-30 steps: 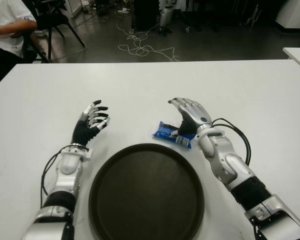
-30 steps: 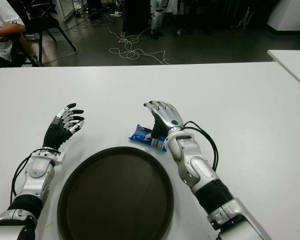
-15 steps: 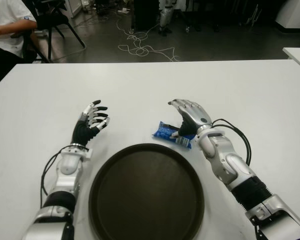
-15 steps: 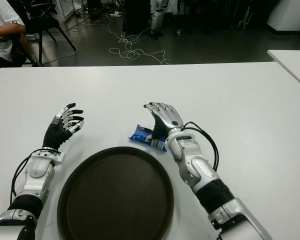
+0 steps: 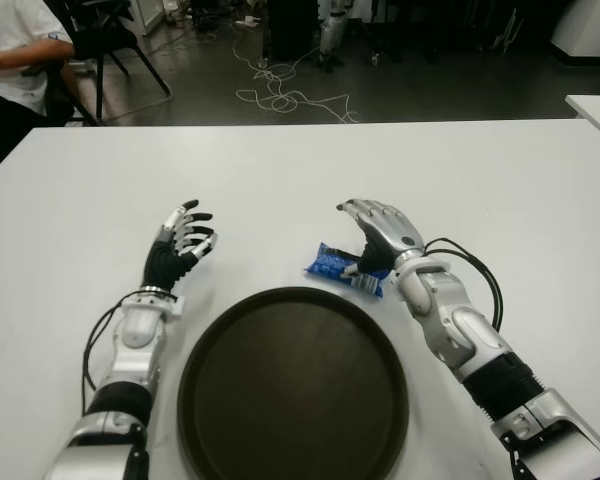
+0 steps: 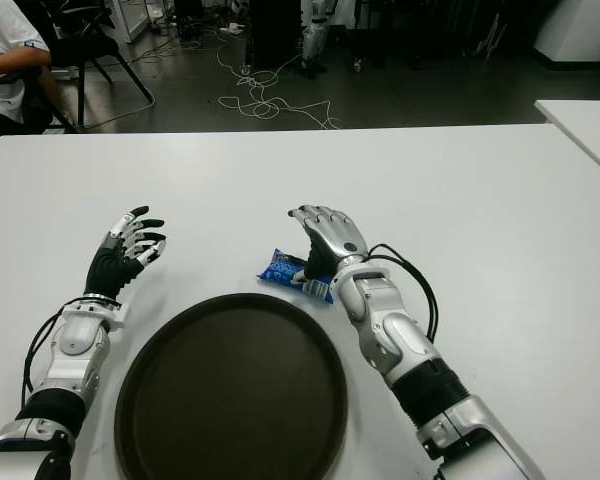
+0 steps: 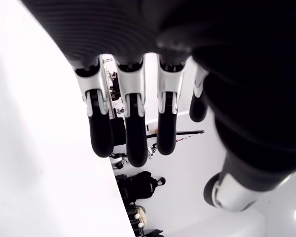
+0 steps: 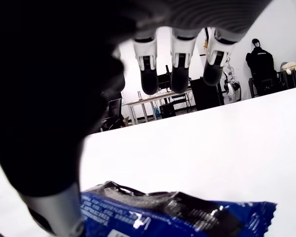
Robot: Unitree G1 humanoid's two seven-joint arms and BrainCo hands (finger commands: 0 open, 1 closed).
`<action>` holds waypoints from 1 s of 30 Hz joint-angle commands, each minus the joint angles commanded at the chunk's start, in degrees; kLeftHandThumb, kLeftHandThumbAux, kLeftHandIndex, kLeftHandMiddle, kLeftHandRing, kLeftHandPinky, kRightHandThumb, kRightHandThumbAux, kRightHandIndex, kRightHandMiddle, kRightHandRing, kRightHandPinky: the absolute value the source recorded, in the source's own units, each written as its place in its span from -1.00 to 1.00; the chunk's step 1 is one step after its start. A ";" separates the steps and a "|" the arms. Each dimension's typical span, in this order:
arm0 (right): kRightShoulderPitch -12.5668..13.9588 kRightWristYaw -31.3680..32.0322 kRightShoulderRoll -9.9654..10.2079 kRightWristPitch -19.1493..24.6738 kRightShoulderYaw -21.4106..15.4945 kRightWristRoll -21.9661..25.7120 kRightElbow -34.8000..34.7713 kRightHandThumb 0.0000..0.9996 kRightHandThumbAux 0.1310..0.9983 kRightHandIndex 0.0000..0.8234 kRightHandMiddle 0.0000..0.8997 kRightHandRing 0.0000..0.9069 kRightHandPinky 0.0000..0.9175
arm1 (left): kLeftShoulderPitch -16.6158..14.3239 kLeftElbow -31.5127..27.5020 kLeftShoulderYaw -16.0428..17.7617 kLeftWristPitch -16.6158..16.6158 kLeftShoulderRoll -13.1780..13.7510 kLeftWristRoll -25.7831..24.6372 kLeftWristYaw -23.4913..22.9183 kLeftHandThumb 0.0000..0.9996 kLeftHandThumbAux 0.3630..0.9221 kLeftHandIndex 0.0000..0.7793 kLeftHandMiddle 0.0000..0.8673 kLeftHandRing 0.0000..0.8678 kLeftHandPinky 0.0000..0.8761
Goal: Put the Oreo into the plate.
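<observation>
The blue Oreo packet (image 5: 346,268) lies flat on the white bench (image 5: 500,180), just beyond the rim of the dark round plate (image 5: 294,384). The right hand (image 5: 382,236) arches over its right end, fingers (image 8: 179,74) spread above it, gripping nothing. The left hand (image 5: 178,244) shows left of the plate, fingers loosely extended and empty.

Dark floor (image 5: 410,90) at my 12; tangled cables (image 5: 285,98); chair (image 5: 105,40) and seated person (image 5: 10,60) at 10.
</observation>
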 joint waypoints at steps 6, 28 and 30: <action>-0.30 -0.61 0.34 -0.76 1.75 -0.86 2.99 -1.00 0.61 -0.84 -0.81 -0.82 -0.82 | 0.07 -0.21 -0.10 0.15 0.02 0.48 0.60 -0.26 0.31 -0.64 -0.38 -0.30 -0.25; -2.13 -1.92 1.93 -1.77 4.78 -0.62 12.16 -1.00 0.57 -0.79 -0.78 -0.76 -0.76 | 0.77 -1.95 -0.07 1.35 -0.33 0.23 0.46 -0.26 0.31 -0.64 -0.38 -0.31 -0.24; -2.22 -2.20 2.02 -1.80 4.83 -0.52 12.48 -1.00 0.57 -0.79 -0.77 -0.76 -0.76 | 0.85 -2.03 -0.07 1.25 -0.32 0.40 0.76 -0.26 0.31 -0.64 -0.38 -0.31 -0.24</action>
